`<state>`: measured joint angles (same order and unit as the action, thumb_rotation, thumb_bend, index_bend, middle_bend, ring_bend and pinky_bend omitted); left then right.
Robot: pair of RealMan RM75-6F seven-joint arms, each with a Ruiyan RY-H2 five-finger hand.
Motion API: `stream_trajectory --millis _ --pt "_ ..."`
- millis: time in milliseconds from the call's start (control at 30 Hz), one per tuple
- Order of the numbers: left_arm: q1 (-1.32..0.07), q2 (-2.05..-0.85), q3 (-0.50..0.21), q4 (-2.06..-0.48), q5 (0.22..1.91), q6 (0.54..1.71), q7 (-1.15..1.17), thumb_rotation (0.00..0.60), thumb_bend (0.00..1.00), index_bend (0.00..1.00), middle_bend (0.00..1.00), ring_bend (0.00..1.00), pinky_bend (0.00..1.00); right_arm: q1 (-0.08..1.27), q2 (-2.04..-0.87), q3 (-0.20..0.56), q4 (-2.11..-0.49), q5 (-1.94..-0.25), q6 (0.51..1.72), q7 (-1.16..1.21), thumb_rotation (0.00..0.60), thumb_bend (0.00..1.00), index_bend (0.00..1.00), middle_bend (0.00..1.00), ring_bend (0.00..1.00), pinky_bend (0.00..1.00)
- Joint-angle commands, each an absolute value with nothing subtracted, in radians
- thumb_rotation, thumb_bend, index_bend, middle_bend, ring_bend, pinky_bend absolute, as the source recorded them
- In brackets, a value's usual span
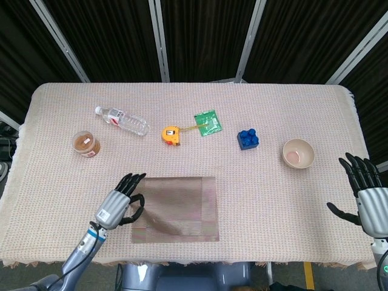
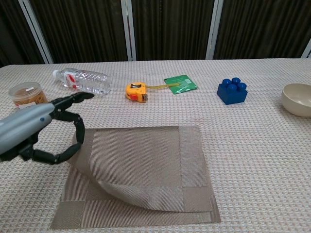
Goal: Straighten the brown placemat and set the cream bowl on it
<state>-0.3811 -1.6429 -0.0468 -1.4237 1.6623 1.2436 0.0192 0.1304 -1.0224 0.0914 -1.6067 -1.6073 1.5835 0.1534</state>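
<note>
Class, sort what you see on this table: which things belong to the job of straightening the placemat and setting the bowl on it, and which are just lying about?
Belongs to the job:
brown placemat, one folded flap lifted
cream bowl, apart from the mat
left hand, at the mat's left edge
right hand, holding nothing

Just lying about:
water bottle
snack jar
tape measure
green packet
blue block

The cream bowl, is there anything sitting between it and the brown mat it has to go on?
Nothing visible does. The cream bowl sits right of the brown placemat, with only bare tablecloth between. The blue block lies farther back, off that line.
</note>
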Motion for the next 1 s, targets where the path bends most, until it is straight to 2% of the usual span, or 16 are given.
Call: stream_trajectory --millis 33,233,367,500,667,700,767,833,900,933,1000 --pt "-0.455 -1.586 -0.160 -1.523 1.548 1.147 0.039 0.600 0.58 0.69 0.00 0.00 0.00 0.132 -1.025 0.094 -1.602 -1.604 1.580 0.148 0.600 0.04 0.00 0.00 0.00 0.00" --pt "-0.545 -1.539 -0.306 -1.543 1.375 1.019 0.050 0.600 0.60 0.69 0.00 0.00 0.00 0.137 -1.036 0.098 -1.589 -1.589 1.565 0.132 0.600 0.04 0.00 0.00 0.00 0.00" --pt "-0.615 -1.534 -0.395 -1.456 1.195 0.911 0.072 0.600 0.61 0.70 0.00 0.00 0.00 0.145 -1.049 0.100 -1.572 -1.583 1.552 0.121 0.600 0.04 0.00 0.00 0.00 0.00" --pt "-0.659 -1.551 -0.429 -1.339 1.084 0.853 0.066 0.600 0.63 0.70 0.00 0.00 0.00 0.150 -1.064 0.104 -1.558 -1.571 1.539 0.104 0.600 0.04 0.00 0.00 0.00 0.00" --pt "-0.671 -1.561 -0.422 -1.206 1.049 0.823 0.040 0.600 0.64 0.69 0.00 0.00 0.00 0.160 -1.077 0.108 -1.542 -1.553 1.515 0.087 0.600 0.04 0.00 0.00 0.00 0.00" --pt "-0.670 -1.562 -0.416 -1.181 1.050 0.817 0.028 0.600 0.64 0.65 0.00 0.00 0.00 0.162 -1.081 0.108 -1.538 -1.549 1.509 0.085 0.600 0.04 0.00 0.00 0.00 0.00" --pt "-0.668 -1.564 -0.405 -1.148 1.064 0.814 0.003 0.600 0.63 0.49 0.00 0.00 0.00 0.165 -1.086 0.109 -1.531 -1.544 1.500 0.082 0.600 0.04 0.00 0.00 0.00 0.00" --pt "-0.665 -1.563 -0.391 -1.127 1.081 0.812 -0.014 0.600 0.63 0.26 0.00 0.00 0.00 0.168 -1.089 0.108 -1.526 -1.540 1.492 0.080 0.600 0.04 0.00 0.00 0.00 0.00" --pt "-0.657 -1.557 -0.372 -1.110 1.111 0.819 -0.042 0.600 0.60 0.08 0.00 0.00 0.00 0.171 -1.093 0.107 -1.521 -1.538 1.484 0.080 0.600 0.04 0.00 0.00 0.00 0.00" --pt "-0.654 -1.555 -0.365 -1.107 1.123 0.827 -0.051 0.600 0.58 0.02 0.00 0.00 0.00 0.172 -1.094 0.106 -1.520 -1.539 1.482 0.080 0.600 0.04 0.00 0.00 0.00 0.00" --pt "-0.646 -1.550 -0.356 -1.105 1.146 0.855 -0.062 0.600 0.55 0.00 0.00 0.00 0.00 0.173 -1.095 0.105 -1.521 -1.543 1.482 0.080 0.600 0.04 0.00 0.00 0.00 0.00"
